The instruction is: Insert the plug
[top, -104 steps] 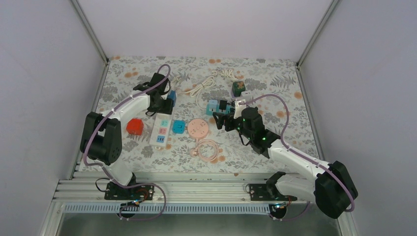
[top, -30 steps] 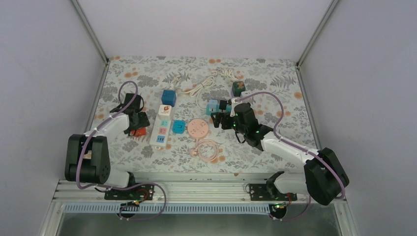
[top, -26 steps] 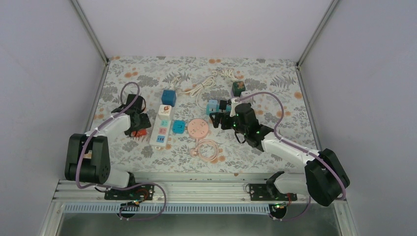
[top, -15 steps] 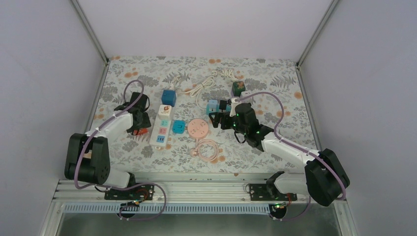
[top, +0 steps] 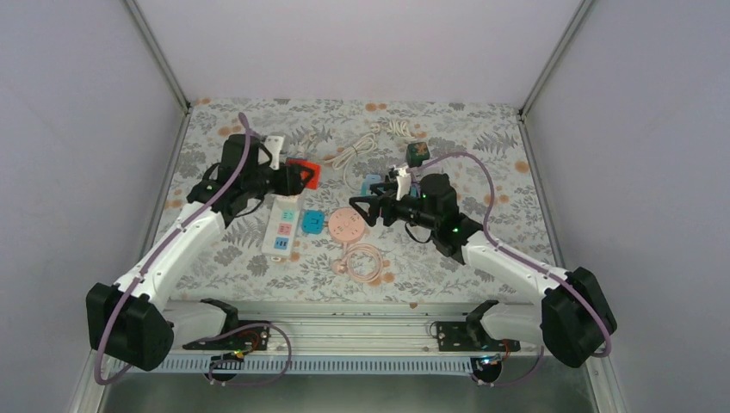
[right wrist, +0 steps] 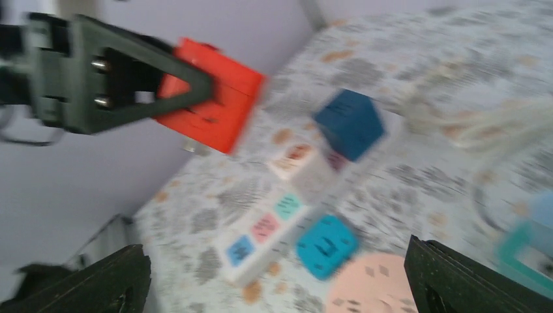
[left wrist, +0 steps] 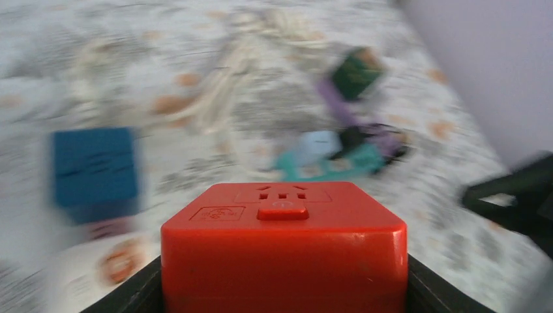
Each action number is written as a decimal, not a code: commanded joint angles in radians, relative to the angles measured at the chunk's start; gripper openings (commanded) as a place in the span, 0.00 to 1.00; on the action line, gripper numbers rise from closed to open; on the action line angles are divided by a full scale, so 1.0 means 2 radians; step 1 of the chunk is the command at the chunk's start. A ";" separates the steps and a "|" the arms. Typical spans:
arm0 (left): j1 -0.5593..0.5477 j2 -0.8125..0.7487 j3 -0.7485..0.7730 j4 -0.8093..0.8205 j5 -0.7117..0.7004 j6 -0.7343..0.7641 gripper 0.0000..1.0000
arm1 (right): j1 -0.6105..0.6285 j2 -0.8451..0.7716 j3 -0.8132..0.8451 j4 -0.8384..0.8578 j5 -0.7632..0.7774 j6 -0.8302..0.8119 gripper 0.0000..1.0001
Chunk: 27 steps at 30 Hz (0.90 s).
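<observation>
Left gripper (top: pixel 291 178) clamps red cube plug (top: pixel 304 175) above power strip's (top: pixel 283 225) far end, slotted face toward wrist camera, no long axis; right gripper (top: pixel 362 211) spread, empty.

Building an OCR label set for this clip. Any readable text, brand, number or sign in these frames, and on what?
None can be read.
red adapter cube: small framed embossed mark on its top face, too small to read.
pink round disc: dark marks, too small to read.
power strip: coloured socket faces, no legible print.
blue cube: blurred, nothing legible.
</observation>
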 commanded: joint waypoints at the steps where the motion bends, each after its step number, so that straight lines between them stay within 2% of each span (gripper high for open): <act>1: -0.022 -0.003 0.000 0.106 0.218 0.043 0.47 | -0.004 -0.005 0.022 0.097 -0.168 -0.006 1.00; 5: -0.053 -0.002 0.017 0.139 0.317 0.077 0.47 | -0.003 0.009 0.045 0.121 -0.226 0.028 1.00; 8: -0.074 -0.001 0.031 0.146 0.353 0.107 0.47 | -0.002 0.015 0.057 0.134 -0.251 0.049 1.00; 12: -0.083 0.007 0.044 0.155 0.388 0.117 0.47 | 0.002 0.017 0.062 0.163 -0.284 0.062 0.99; 19: -0.086 -0.011 0.040 0.205 0.412 0.093 0.47 | 0.002 0.007 0.062 0.174 -0.297 0.054 0.92; 27: -0.086 -0.022 0.039 0.215 0.411 0.085 0.47 | 0.003 0.009 0.058 0.237 -0.296 0.085 0.63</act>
